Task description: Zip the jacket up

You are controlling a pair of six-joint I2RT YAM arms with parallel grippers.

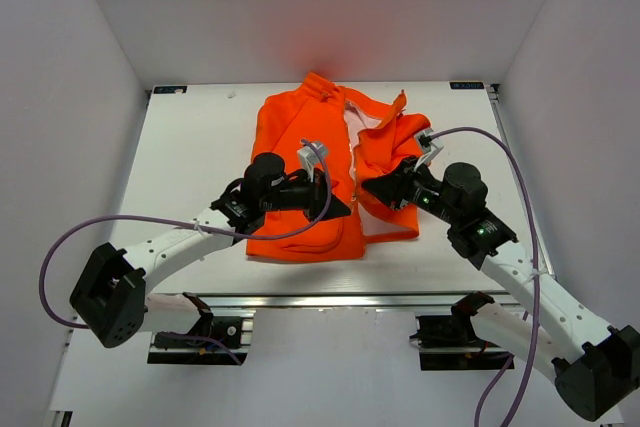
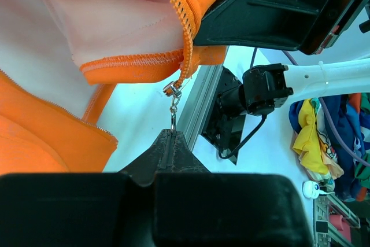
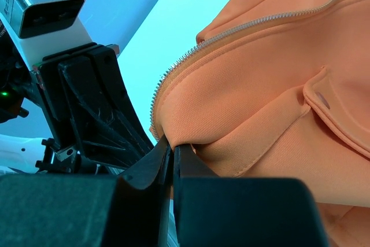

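The orange jacket (image 1: 300, 147) lies unzipped at the middle of the tabletop (image 1: 190, 137), collar toward 12 o'clock. The left fingers (image 2: 151, 157) are pinched together on the zipper pull (image 2: 173, 113) near the hem at 6 o'clock. The right fingers (image 3: 144, 169), at their 3 o'clock, clamp the facing front panel's fabric edge.

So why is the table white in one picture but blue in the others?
Top external view: the table looks white under even light. Left wrist view: it turns pale blue beside the jacket. Right wrist view: strong cyan, likely a camera colour tint, and the right gripper looks dark and soft up close.
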